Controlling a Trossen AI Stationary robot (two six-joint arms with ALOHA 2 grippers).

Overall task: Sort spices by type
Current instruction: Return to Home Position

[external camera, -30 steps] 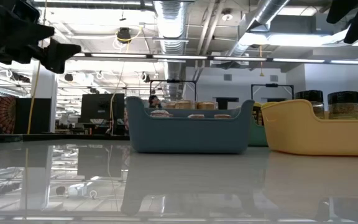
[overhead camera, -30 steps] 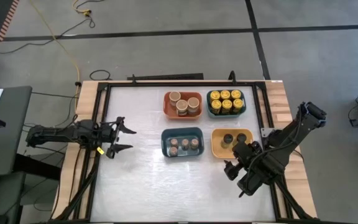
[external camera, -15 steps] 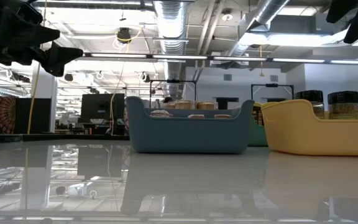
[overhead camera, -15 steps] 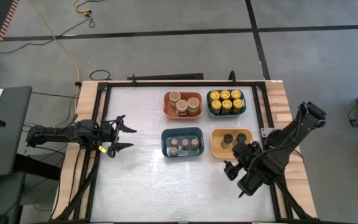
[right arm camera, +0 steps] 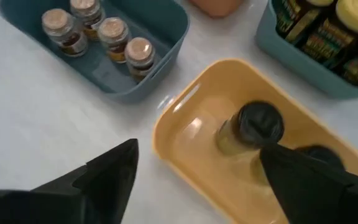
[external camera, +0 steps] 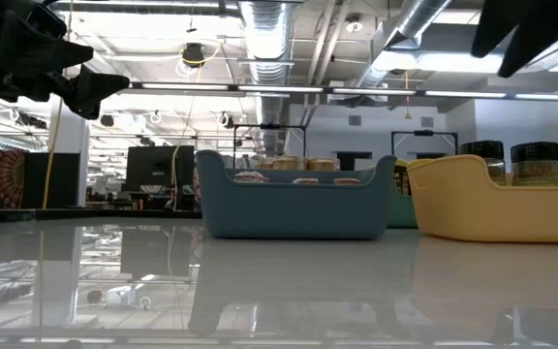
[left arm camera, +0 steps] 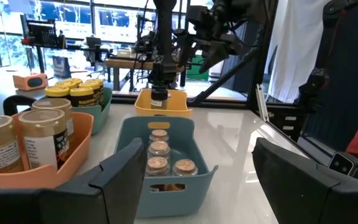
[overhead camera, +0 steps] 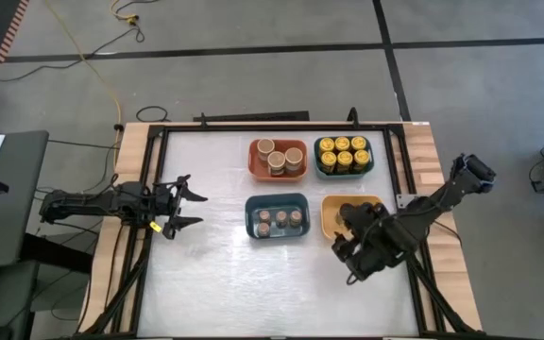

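Observation:
The spices stand sorted in four bins. Tan-lidded jars (overhead camera: pixel 277 156) fill the orange bin (overhead camera: pixel 296 172), and yellow-lidded jars (overhead camera: pixel 343 151) the teal bin (overhead camera: pixel 317 161). Small brown-topped jars (overhead camera: pixel 280 219) stand in the blue bin (overhead camera: pixel 253 222). Two dark-topped jars (right arm camera: pixel 260 124) stand in the yellow bin (right arm camera: pixel 185 134). My right gripper (right arm camera: pixel 194 186) hangs open above the yellow bin's near side, slanting down, nothing between its fingers. At the table's left edge my left gripper (overhead camera: pixel 185 202) waits open and level, holding nothing.
The four bins cluster in the table's far right half. The white tabletop (overhead camera: pixel 206 274) stretches bare along the left and the near side. A black frame rail (overhead camera: pixel 253 127) runs around the table. In the left wrist view the right arm (left arm camera: pixel 216 25) shows above the yellow bin.
My right gripper has swung a little toward the table's left and far side, coming over the yellow bin's near part, with its wrist rolling slightly. The jars and bins have stayed put.

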